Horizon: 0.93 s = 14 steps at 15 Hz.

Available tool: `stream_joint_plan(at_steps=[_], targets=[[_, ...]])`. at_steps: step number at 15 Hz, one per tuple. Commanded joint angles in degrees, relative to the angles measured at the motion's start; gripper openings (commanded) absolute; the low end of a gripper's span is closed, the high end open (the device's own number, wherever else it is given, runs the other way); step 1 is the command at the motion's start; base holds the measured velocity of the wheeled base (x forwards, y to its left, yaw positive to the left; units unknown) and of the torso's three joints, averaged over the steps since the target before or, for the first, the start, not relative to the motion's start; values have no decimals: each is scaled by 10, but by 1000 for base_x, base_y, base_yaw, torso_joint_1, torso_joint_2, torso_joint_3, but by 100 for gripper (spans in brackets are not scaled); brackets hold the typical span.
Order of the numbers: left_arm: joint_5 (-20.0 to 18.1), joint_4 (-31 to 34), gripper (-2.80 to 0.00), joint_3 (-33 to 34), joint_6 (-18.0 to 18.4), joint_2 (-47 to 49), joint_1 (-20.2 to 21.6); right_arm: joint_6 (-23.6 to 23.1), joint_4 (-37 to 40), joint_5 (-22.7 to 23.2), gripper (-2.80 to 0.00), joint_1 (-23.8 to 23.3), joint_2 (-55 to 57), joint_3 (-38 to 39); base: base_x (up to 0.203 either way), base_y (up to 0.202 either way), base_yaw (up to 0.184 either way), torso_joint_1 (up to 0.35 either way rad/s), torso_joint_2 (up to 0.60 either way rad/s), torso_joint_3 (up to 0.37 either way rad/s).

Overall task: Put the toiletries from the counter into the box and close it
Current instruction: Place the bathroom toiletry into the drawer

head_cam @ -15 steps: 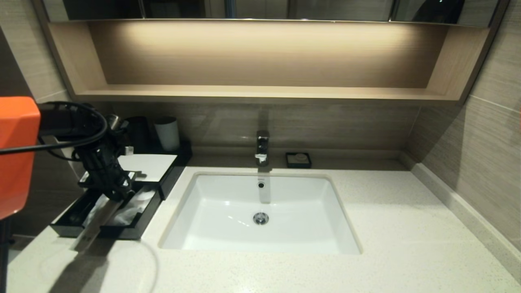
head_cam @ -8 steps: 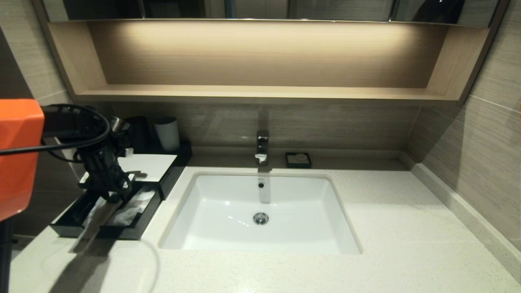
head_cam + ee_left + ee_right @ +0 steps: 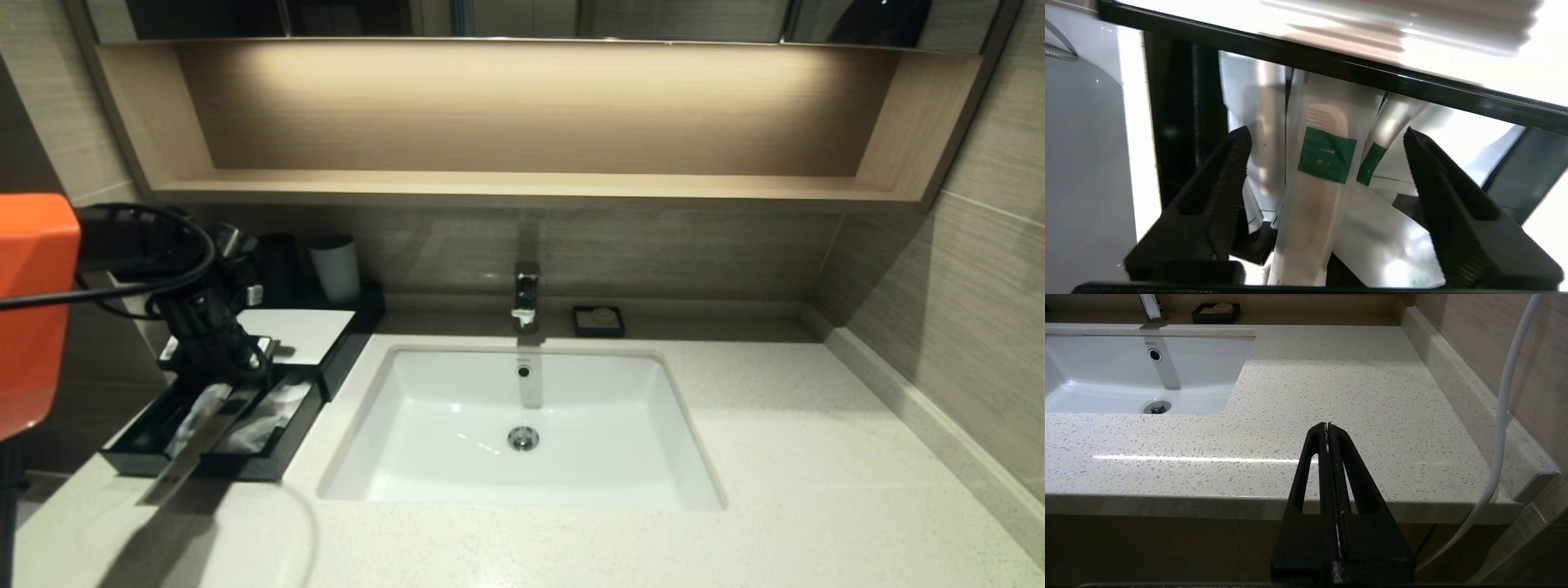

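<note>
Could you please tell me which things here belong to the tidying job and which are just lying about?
Job:
- toiletries in the drawer
- box, drawer open
- counter
- left gripper, jaws open above the toiletries

Lying about:
- sink
- tap
- soap dish
- cups
- shelf
- right gripper, parked
</note>
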Motion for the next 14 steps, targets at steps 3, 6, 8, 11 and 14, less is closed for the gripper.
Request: stream_joint_plan(at_steps=[3, 6, 8, 11, 14], targets=[[-4, 12, 0, 1, -16, -73, 3, 0, 0, 0, -280, 0, 0, 0, 0, 0, 0, 0, 0, 0], [-34, 55, 0, 30, -23, -133, 9, 0, 0, 0, -280, 0, -1, 0, 0, 0, 0, 0, 0, 0], [-54, 76, -280, 71, -30, -172, 12, 0, 0, 0, -280, 0, 0, 1, 0, 0, 0, 0, 0, 0], [-57, 81, -280, 138, -38, -212, 30, 0, 0, 0, -280, 0, -1, 1, 0, 0, 0, 0, 0, 0], [-68, 77, -280, 210, -40, -253, 62, 0, 0, 0, -280, 0, 0, 1, 0, 0, 0, 0, 0, 0]])
